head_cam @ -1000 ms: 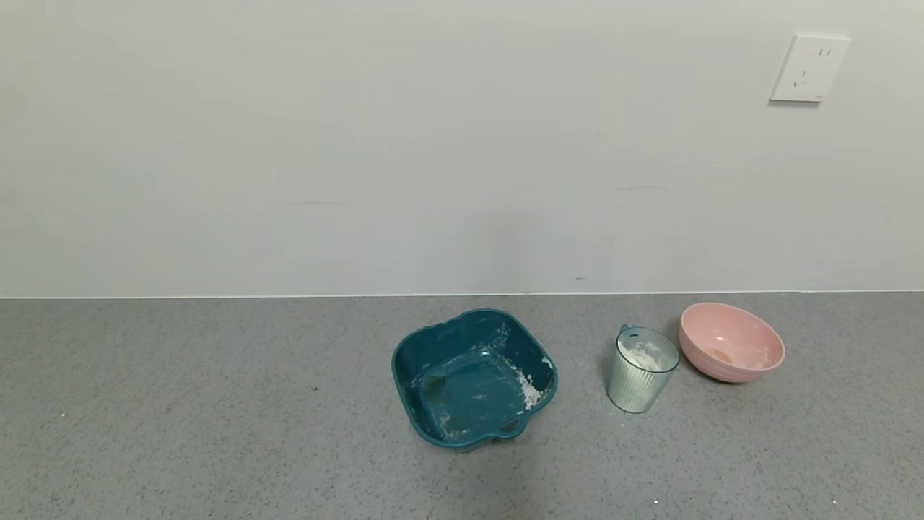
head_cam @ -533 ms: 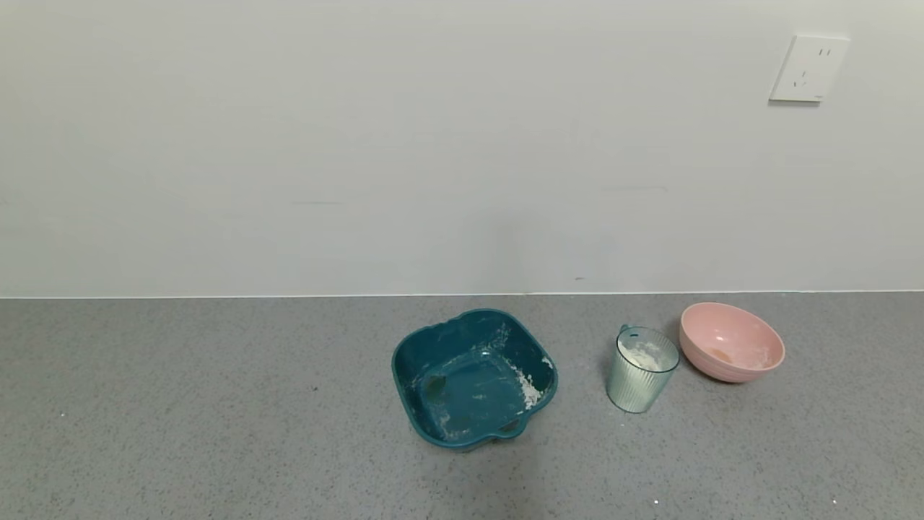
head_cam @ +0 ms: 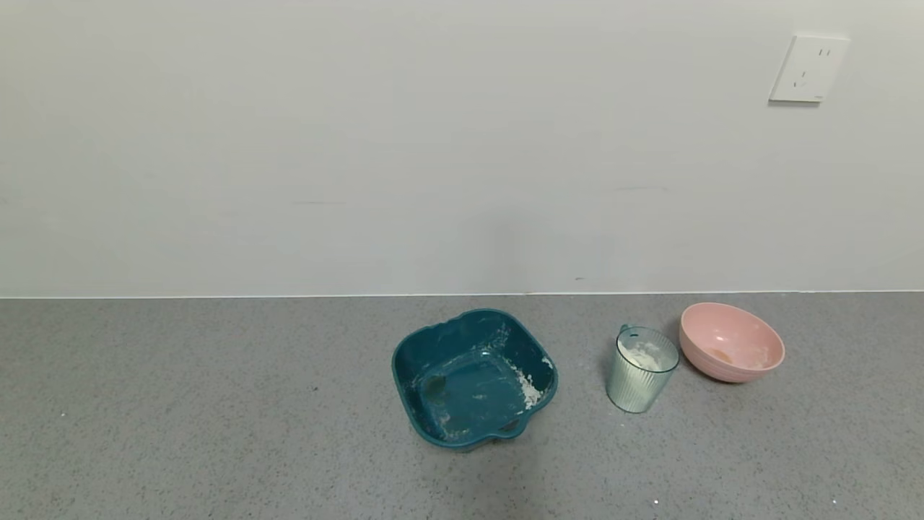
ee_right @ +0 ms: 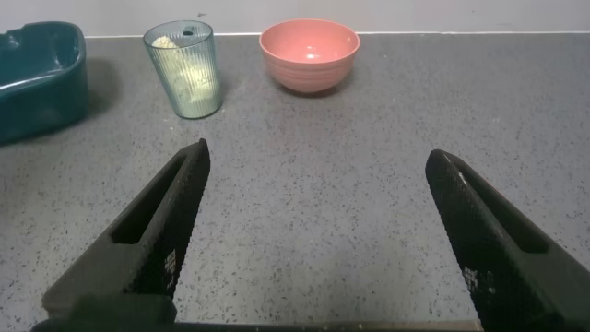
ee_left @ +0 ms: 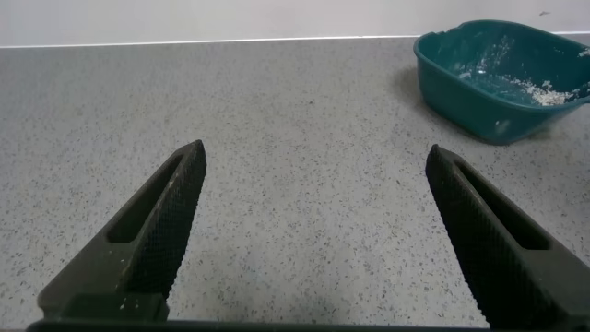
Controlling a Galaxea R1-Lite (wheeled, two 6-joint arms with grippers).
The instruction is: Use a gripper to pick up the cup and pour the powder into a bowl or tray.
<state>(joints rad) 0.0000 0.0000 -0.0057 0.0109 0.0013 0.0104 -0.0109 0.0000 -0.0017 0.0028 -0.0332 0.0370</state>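
Observation:
The ribbed pale blue-green cup [head_cam: 641, 369] stands upright on the grey counter with white powder [head_cam: 644, 354] inside. The pink bowl [head_cam: 730, 341] stands just right of it. In the right wrist view the cup [ee_right: 184, 70] and the bowl [ee_right: 309, 54] stand far ahead of my right gripper [ee_right: 316, 159], which is open and empty over bare counter. My left gripper [ee_left: 316, 159] is open and empty over bare counter, with the teal tray off to one side. Neither gripper shows in the head view.
A dark teal square tray [head_cam: 473, 378] with powder streaks stands left of the cup; it also shows in the left wrist view [ee_left: 502, 76] and at the edge of the right wrist view [ee_right: 37, 78]. A wall with a socket [head_cam: 808, 68] runs behind the counter.

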